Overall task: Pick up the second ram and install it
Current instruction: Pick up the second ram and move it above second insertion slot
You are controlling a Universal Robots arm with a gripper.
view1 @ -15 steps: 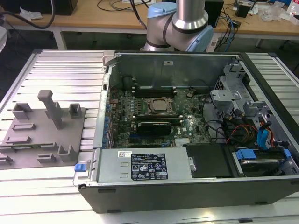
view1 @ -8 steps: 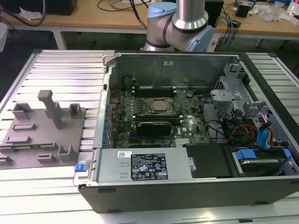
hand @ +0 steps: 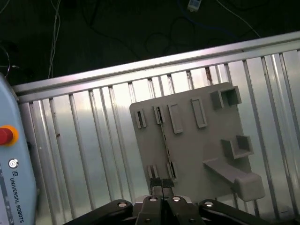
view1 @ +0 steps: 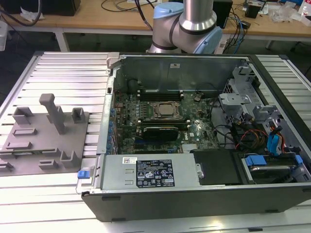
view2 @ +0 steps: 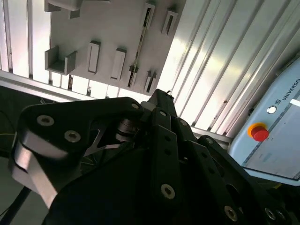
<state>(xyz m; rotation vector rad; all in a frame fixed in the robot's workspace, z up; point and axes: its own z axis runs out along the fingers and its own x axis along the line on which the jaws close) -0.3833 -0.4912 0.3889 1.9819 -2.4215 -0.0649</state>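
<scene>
The second ram (hand: pixel 164 143) is a thin dark stick standing on edge in the small holders of the grey fixture plate (hand: pixel 197 150). It also appears in the second wrist view as a narrow strip (view2: pixel 140 42). In the exterior view it is a dark line (view1: pixel 34 151) on the plate (view1: pixel 43 141), at that view's left. My gripper (hand: pixel 161 183) hovers well above the plate's near edge, close to one end of the stick. Its fingertips (view2: pixel 159 96) are shut together with nothing between them. The open computer case (view1: pixel 204 194) shows the processor (view1: pixel 164 110) with memory slots (view1: pixel 160 93) beside it.
A tall grey post (view1: pixel 52 112) and several raised blocks stand on the fixture plate. A teach pendant with a red stop button (hand: pixel 4 136) lies on the ribbed metal table (hand: pixel 84 154). Cables and drive cages (view1: pixel 262 136) crowd the case on the exterior view's right. The arm's base (view1: pixel 187 24) stands behind the case.
</scene>
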